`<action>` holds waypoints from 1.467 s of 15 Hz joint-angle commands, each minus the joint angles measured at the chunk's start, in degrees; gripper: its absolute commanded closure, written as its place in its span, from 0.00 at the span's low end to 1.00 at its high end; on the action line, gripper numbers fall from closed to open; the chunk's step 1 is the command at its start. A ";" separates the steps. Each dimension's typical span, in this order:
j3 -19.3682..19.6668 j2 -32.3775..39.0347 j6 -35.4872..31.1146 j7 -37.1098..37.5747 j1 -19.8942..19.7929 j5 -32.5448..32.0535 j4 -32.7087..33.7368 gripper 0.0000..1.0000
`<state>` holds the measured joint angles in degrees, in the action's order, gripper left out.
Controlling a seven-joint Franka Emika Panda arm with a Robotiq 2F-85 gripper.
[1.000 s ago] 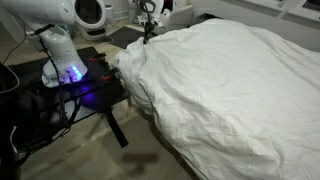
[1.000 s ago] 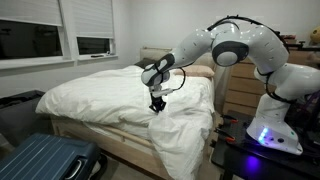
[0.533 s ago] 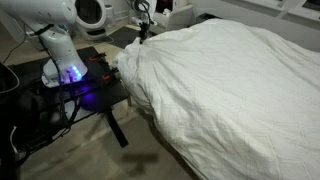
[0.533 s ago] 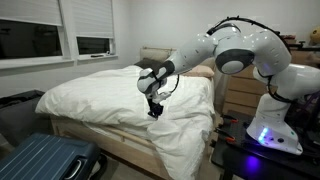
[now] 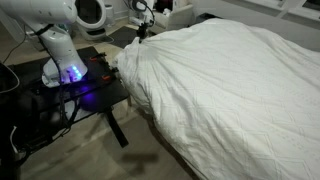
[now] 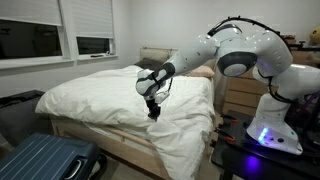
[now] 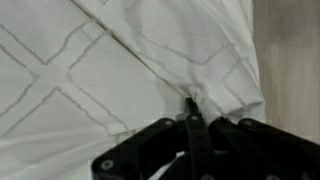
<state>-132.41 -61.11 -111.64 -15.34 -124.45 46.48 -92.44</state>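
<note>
Ok so here's where I've got it: the black two-finger gripper (image 6: 153,113) has its jaws pinched together on a fold of the white quilted duvet with the grid stitching (image 6: 100,100), right at the corner of the bed nearest the robot. In the wrist view the gripper (image 7: 192,112) comes in from 6 o'clock. A ridge of the duvet (image 7: 110,60) runs out of the fingertips toward 11 o'clock, so the cloth is properly clamped, not just touched.

The duvet covers the whole mattress and spills over the side of the light wooden bed frame (image 6: 110,150), hanging down at about 5 o'clock from the gripper in an exterior view. In an exterior view the gripper (image 5: 141,33) sits at 11 o'clock of the frame, at the top edge of the duvet (image 5: 230,90), which fills everything from 12 to 5 o'clock.

The white robot base with the blue glowing ring (image 5: 68,70) stands on a black table (image 5: 105,88) at 9 o'clock, just beside the bed. A dark blue hard-shell suitcase (image 6: 45,160) lies on the floor at 7 o'clock, well apart from the gripper, and a wooden dresser (image 6: 238,95) stands behind the arm at 3 o'clock
</note>
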 commanded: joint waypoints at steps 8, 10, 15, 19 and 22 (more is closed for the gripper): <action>-2.62 2.71 4.58 -11.73 0.01 4.23 2.09 0.99; -3.01 2.75 4.80 -12.04 0.19 4.45 2.25 0.71; -4.01 2.93 6.77 -12.09 0.62 12.63 4.31 0.41; 0.06 2.29 2.97 -10.67 4.29 19.37 3.06 0.10; 4.02 1.46 0.29 -10.11 5.46 22.13 2.17 0.00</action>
<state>-132.16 -59.46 -109.11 -26.46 -120.61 64.75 -88.43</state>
